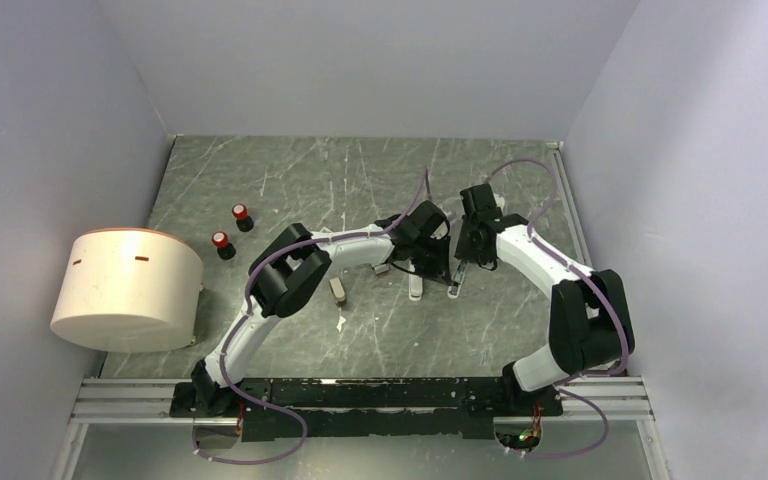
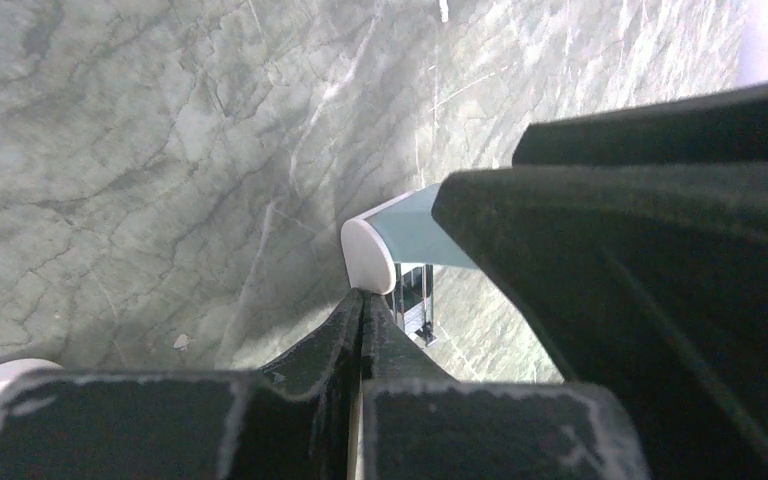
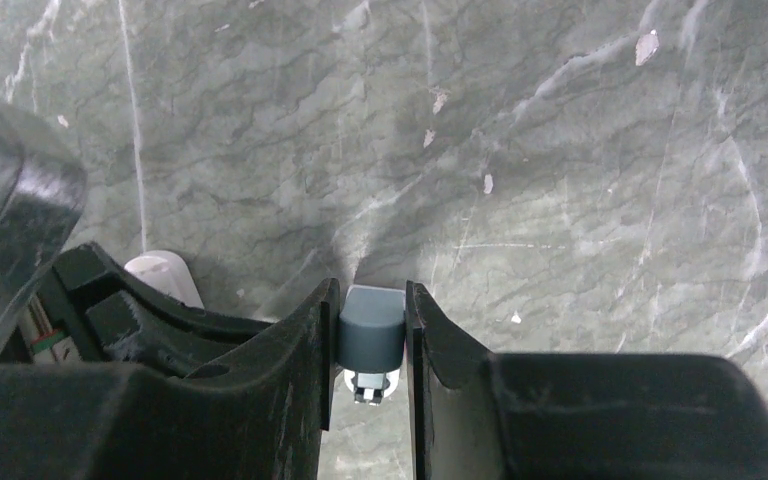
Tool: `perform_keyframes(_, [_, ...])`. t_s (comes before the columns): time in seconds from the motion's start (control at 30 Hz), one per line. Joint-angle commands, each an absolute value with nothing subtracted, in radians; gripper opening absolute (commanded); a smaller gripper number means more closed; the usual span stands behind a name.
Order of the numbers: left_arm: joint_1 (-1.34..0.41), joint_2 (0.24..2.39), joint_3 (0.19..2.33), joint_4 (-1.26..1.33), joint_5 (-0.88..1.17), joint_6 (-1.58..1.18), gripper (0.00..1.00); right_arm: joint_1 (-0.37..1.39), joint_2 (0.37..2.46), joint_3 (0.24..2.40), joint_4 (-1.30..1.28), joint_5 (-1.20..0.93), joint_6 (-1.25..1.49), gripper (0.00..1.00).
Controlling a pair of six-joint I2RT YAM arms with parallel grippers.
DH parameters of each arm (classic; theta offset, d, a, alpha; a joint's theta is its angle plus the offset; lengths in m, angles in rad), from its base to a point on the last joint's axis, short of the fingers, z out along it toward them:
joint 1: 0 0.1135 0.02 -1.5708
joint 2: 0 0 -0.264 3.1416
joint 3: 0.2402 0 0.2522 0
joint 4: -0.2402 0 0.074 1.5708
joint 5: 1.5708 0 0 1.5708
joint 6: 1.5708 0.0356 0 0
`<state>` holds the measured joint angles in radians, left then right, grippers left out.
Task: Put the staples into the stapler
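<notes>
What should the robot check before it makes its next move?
1. Left jaws closed: ok, pressed flat together.
2. Staples in the left jaws: cannot tell, nothing shows between them.
3. Right jaws gripping something: ok, clamped on both sides of the light-blue stapler.
4. Held stapler open: ok, its metal channel shows under the top.
5. Correct stapler: ok, the held light-blue one is open for loading; the beige stapler lies apart on the table, and neither arm holds it.
</notes>
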<state>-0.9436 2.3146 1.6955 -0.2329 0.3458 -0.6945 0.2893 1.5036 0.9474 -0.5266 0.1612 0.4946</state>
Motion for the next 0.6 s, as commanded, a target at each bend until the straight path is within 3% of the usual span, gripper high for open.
perform_keyframes(0.0, [-0.954,2.386,1.684,-0.25,0.325,-0.702,0.05,0.347,1.461,0.954,-0.601,0.122,0.535,0.19])
perform_keyframes(0.57, [-0.946,2.361,1.671,-0.237,0.327,-0.704,0.05,0.409,1.394,0.815,-0.599,0.107,0.589,0.17])
